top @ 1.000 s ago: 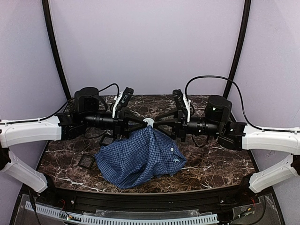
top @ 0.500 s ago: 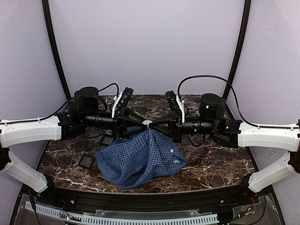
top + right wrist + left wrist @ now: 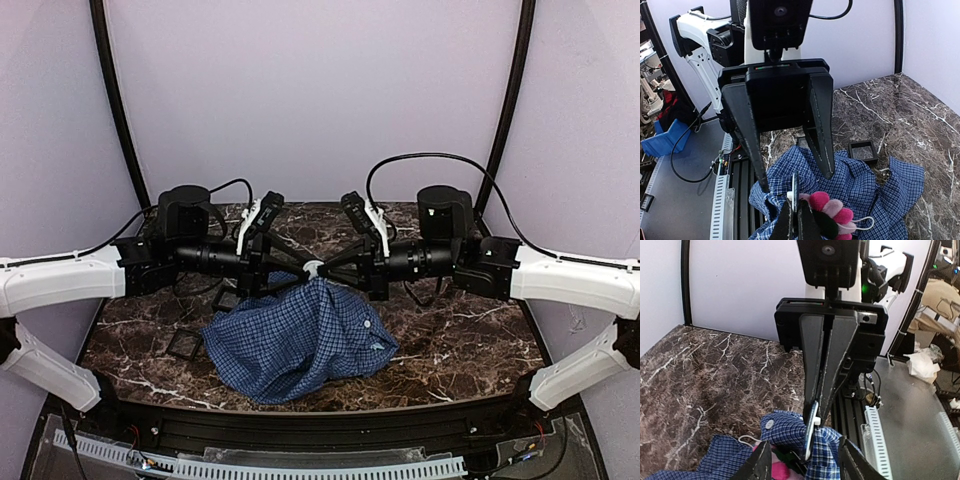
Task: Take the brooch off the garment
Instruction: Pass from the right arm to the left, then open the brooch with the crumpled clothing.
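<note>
The garment [image 3: 300,335], a blue checked shirt, lies heaped on the marble table with one peak lifted between the two grippers. The brooch [image 3: 832,207] shows pink rounded petals and a thin white backing disc [image 3: 313,268] at that peak. My right gripper [image 3: 799,220] is shut on the disc's edge, with cloth bunched round it. My left gripper [image 3: 805,460] stands open, one finger on each side of the peak and touching neither disc nor petals. In the left wrist view the brooch [image 3: 776,473] peeks out pink below the garment [image 3: 785,430].
Two small black square trays [image 3: 185,345] [image 3: 228,298] sit on the table left of the shirt; one tray [image 3: 862,150] shows behind it in the right wrist view. Black frame posts rise at the back corners. A slotted rail runs along the near edge.
My left gripper has opened and let go of the brooch. My right gripper has moved left and shut on the brooch's disc. The shirt's peak stays lifted.
</note>
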`<state>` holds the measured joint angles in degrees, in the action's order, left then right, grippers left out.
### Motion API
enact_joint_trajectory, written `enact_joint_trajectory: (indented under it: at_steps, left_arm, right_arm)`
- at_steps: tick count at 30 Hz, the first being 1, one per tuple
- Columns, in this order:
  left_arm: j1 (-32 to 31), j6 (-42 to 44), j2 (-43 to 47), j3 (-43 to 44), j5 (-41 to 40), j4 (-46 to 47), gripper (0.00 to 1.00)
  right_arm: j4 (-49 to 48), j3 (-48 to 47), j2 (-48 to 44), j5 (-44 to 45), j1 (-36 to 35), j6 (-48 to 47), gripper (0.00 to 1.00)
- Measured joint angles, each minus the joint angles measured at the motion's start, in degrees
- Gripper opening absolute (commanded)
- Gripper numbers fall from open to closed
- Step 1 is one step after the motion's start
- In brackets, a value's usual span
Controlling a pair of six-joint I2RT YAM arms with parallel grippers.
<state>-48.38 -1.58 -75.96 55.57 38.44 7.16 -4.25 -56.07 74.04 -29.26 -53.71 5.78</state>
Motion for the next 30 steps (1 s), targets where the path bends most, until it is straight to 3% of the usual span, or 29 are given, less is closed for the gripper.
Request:
enact_joint_trajectory:
  at_steps: [5,12,14,16,20,24,30]
  left_arm:
    - [0.0,0.5,-0.4,0.3,-0.1,-1.3,0.29]
    - [0.0,0.9,-0.8,0.4,0.6,-1.4,0.03]
    - [0.0,1.0,-1.0,0.5,1.0,-1.4,0.01]
    - [0.0,1.2,-1.1,0.5,1.4,-1.6,0.01]
    - [0.0,1.1,-1.1,0.5,1.4,-1.5,0.01]
    - [0.0,0.5,-0.8,0.0,1.1,-0.3,0.01]
    - [0.0,-0.4,0.8,-1.2,1.2,0.8,0.01]
  right_arm:
    - [1.7,-1.2,0.9,-1.0,0.0,-0.9,0.0]
    - [2.8,-1.5,1.1,-2.0,0.1,-1.4,0.0]
    - [3.4,-1.7,1.3,-2.1,0.2,-1.5,0.13]
    - [3.7,-1.8,1.3,-2.3,0.3,-2.0,0.34]
    - [3.2,-1.7,1.3,-2.3,0.3,-1.8,0.55]
    - [1.3,-0.6,0.6,-2.4,0.3,-1.9,0.6]
    - [-0.5,0.6,0.4,-2.5,0.3,-1.1,0.55]
